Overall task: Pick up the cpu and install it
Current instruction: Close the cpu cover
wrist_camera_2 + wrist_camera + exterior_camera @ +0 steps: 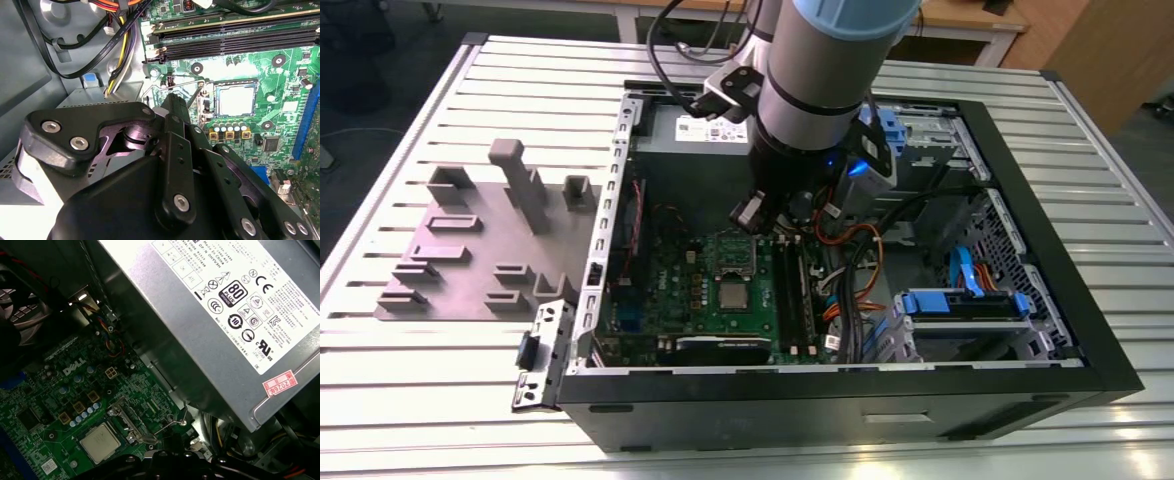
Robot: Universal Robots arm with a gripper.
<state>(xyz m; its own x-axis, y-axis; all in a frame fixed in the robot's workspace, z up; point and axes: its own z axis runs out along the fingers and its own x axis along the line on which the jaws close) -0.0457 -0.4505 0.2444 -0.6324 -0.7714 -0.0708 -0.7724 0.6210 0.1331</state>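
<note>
The cpu (736,296) lies flat in its socket on the green motherboard (678,290), silvery top up. It is in both wrist views, the second (236,99) and the first (100,442). The silver hinged socket frame (736,252) stands raised beside it, its wire lever (170,422) swung out. My gripper (754,215) hangs on the arm inside the open case, above the board and just beyond the socket frame, apart from the cpu. Its black linkage (172,102) fills the near part of the second wrist view. Nothing is seen held in it.
The black computer case (854,415) lies open on a slatted metal table. A grey power supply box (225,305) with a white label sits close beside the socket. Memory slots (235,40), cable bundles (117,45) and blue drive bays (967,300) crowd the case. A grey fixture block (494,240) stands at the exterior view's left.
</note>
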